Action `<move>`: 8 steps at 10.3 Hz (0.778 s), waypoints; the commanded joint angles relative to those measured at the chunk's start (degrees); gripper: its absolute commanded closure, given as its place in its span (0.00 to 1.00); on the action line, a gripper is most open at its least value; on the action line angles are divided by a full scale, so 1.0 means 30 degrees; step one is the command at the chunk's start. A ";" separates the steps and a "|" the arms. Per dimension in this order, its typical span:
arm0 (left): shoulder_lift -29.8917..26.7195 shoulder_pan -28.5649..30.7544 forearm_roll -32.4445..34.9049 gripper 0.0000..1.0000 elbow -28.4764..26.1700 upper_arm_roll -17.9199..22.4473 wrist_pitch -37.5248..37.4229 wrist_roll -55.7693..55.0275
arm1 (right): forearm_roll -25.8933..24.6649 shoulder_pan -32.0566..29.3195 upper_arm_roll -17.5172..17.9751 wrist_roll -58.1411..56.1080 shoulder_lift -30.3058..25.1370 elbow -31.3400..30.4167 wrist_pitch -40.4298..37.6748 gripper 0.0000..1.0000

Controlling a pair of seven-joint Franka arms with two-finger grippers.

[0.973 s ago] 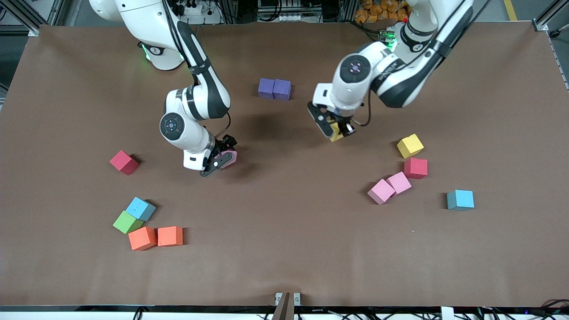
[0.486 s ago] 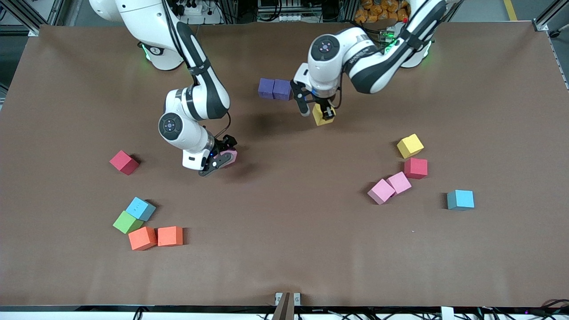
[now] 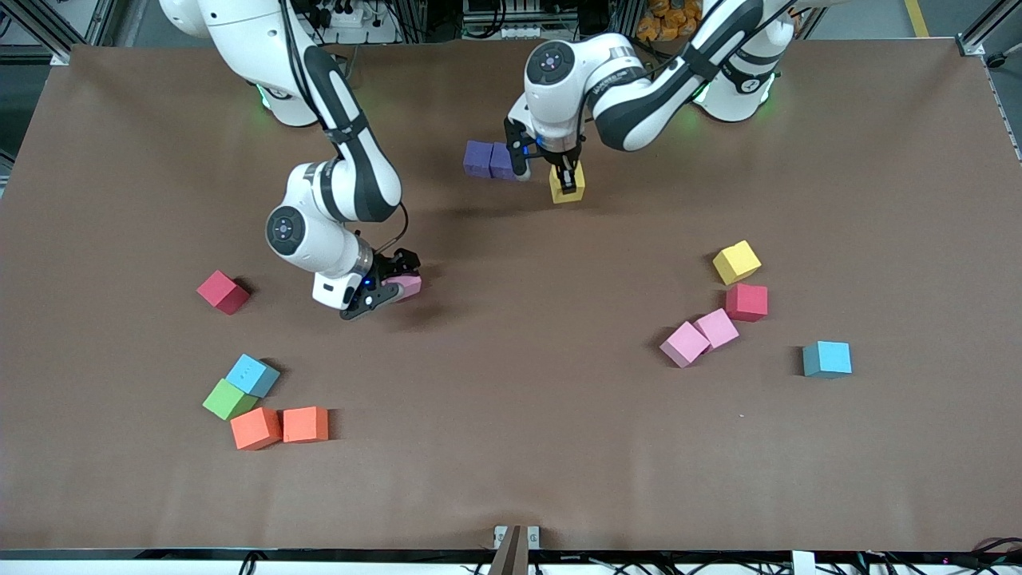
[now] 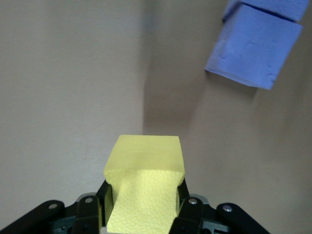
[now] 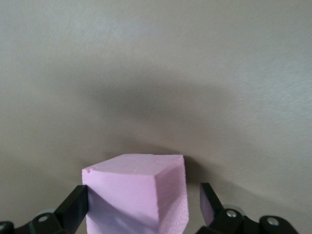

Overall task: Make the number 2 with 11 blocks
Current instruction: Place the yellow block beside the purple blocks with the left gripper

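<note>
Front view shows us the left pincer pinching a yellow block just beside the two purple blocks, which sit side by side and touch each other on the brown table. In the left wrist view we see the same yellow block squeezed between the two fingers, with one purple block near it. The right pincer is around a pink block, low near the middle of the table; in the right wrist view the pink block stands between its fingers, with a gap at one side, so it is not gripped yet. Toward the right arm's end of the table we find a red block, and nearer to the camera a light blue block, a green block and two orange blocks close together. Toward the left arm's end lie another yellow block, a second red block, two pink blocks that touch, and a blue block apart from them.
</note>
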 commanded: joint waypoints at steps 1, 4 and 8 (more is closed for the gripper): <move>0.0673 -0.0520 0.0858 0.66 0.0169 0.0070 -0.0593 -0.0278 | 0.0494 -0.0481 0.0069 -0.0539 -0.0059 0.0139 -0.0031 0.00; 0.1172 -0.1340 0.0949 0.66 0.0169 0.0100 -0.0623 -0.0894 | 0.0523 -0.0481 0.0069 -0.0220 -0.0205 0.0344 -0.0235 0.00; 0.2255 -0.2014 0.1414 0.66 0.0432 0.0158 -0.0623 -0.1535 | 0.0436 0.0456 0.0039 0.2741 -0.0411 0.0316 -0.0384 0.00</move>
